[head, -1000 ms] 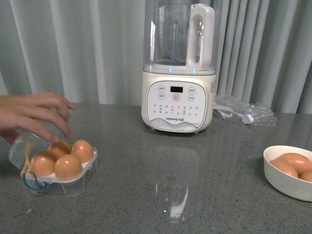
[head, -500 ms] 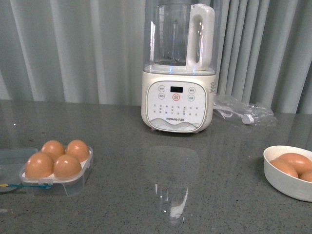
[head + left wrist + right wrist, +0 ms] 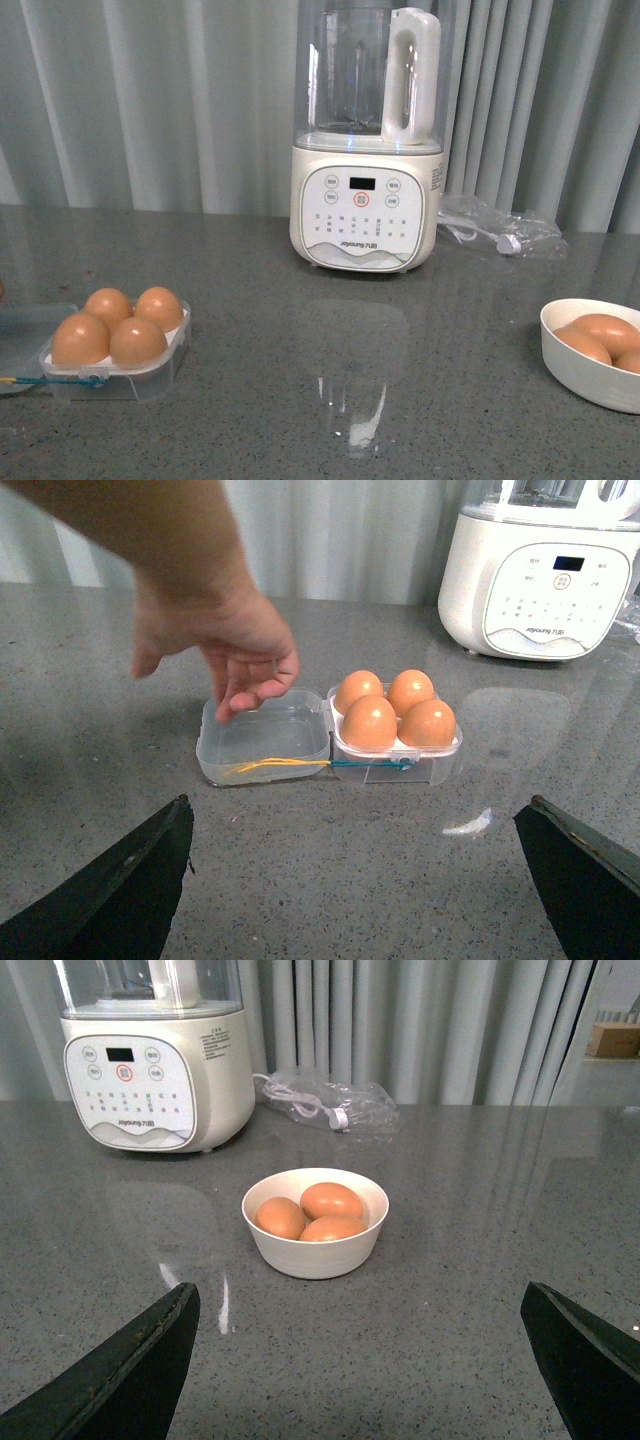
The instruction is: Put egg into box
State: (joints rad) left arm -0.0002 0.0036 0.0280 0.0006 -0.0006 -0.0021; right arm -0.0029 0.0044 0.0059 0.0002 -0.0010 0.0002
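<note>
**Inspector:** Left side?

**Assistant:** Box (image 3: 122, 383) on the tabletop (image 3: 300, 420), towards the front. Four eggs (image 3: 138, 340) in it, one per cell. Lid (image 3: 270, 742) lies flat, open on the box's left. A hand (image 3: 235, 645) above the lid.

**Inspector:** Elsewhere?

**Assistant:** Blender (image 3: 365, 215) centre, at the rear. Bag (image 3: 505, 232) just right of it, further back. Bowl (image 3: 585, 378) far right, towards the front, with three eggs (image 3: 318, 1214) in it.

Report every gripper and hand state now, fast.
Left gripper: open, empty.
Right gripper: open, empty.
Person's hand: open, holding nothing.
</note>
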